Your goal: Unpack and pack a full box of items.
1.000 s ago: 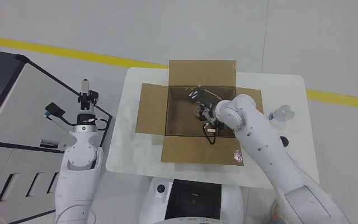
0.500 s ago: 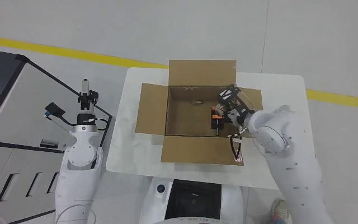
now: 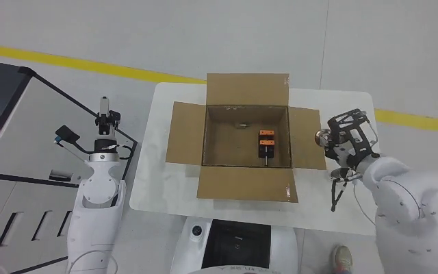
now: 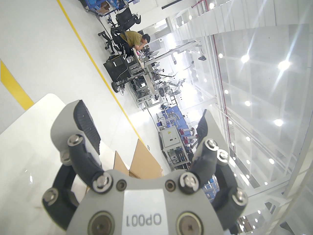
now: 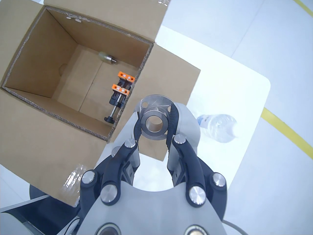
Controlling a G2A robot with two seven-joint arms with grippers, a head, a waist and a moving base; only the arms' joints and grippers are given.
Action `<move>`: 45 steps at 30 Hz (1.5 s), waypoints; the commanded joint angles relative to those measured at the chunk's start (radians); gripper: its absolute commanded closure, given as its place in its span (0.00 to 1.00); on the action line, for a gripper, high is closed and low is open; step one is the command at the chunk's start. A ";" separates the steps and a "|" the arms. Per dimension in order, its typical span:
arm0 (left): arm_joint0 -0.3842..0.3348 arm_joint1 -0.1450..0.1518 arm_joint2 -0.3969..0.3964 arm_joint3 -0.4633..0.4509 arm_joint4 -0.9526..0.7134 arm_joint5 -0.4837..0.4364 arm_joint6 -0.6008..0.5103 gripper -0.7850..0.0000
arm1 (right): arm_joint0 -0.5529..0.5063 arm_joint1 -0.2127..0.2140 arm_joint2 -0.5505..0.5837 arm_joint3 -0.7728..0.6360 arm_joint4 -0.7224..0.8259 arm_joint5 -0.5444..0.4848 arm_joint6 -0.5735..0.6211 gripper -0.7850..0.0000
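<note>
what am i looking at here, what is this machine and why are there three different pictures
It is a two-armed robot at a white table. One picture looks down from above its arms; the other two come from cameras on its wrists. On the table stands an open cardboard box with an orange clamp and a small cylinder inside; a plastic bottle lies beside it. The right gripper is shut on a metal flange, just outside the box. The left gripper is open and empty, away from the box.

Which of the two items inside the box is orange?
The small vise, nearer the box's right wall; the other, a pale metal-tipped cylinder, is not.
</note>
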 commanded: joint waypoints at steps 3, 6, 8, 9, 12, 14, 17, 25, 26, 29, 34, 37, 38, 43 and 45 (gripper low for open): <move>0.000 0.000 0.000 0.000 0.000 0.000 0.000 0.00 | -0.093 0.004 0.100 -0.027 0.036 0.005 -0.005 1.00; 0.000 0.000 0.000 0.000 0.000 0.000 0.000 0.00 | -0.145 0.005 0.139 -0.029 0.058 0.007 -0.025 1.00; 0.000 0.000 0.000 0.000 0.000 0.000 0.000 0.00 | -0.174 0.006 0.159 -0.027 0.072 -0.001 -0.041 1.00; 0.000 0.000 0.000 0.000 0.000 0.000 0.000 0.00 | -0.191 0.006 0.162 -0.031 0.080 -0.003 -0.048 1.00; 0.000 0.000 0.000 0.000 0.000 0.000 0.000 0.00 | -0.231 0.006 0.154 -0.035 0.095 -0.006 -0.062 1.00; 0.000 0.000 0.000 0.000 0.000 0.000 0.000 0.00 | -0.239 0.007 0.132 -0.038 0.088 0.001 -0.062 1.00; 0.000 0.000 0.000 0.000 0.000 0.000 0.000 0.00 | -0.194 0.009 0.067 -0.026 0.072 0.030 -0.034 1.00; 0.000 0.000 0.000 0.000 0.000 0.000 0.000 0.00 | -0.231 0.009 0.036 0.046 0.027 0.080 -0.145 1.00; 0.000 0.000 0.000 0.000 0.000 0.000 0.000 0.00 | -0.234 0.009 0.041 0.046 0.025 0.086 -0.151 1.00; 0.000 0.000 0.000 0.000 0.000 0.000 0.000 0.00 | -0.243 0.010 0.057 0.036 0.020 0.105 -0.160 1.00; 0.000 0.000 0.000 0.000 0.000 0.000 0.000 0.00 | -0.254 0.012 0.074 0.034 0.017 0.116 -0.172 1.00; 0.000 0.000 0.000 0.000 0.000 0.000 0.000 0.00 | -0.254 0.012 0.074 0.034 0.017 0.116 -0.172 1.00; 0.000 0.000 0.000 0.000 0.000 0.000 0.000 0.00 | -0.254 0.012 0.074 0.034 0.017 0.116 -0.172 1.00; 0.000 0.000 0.000 0.000 0.000 0.000 0.000 0.00 | -0.254 0.012 0.074 0.034 0.017 0.116 -0.172 1.00; 0.000 0.000 0.000 0.000 0.000 0.000 0.000 0.00 | -0.254 0.012 0.074 0.034 0.017 0.116 -0.172 1.00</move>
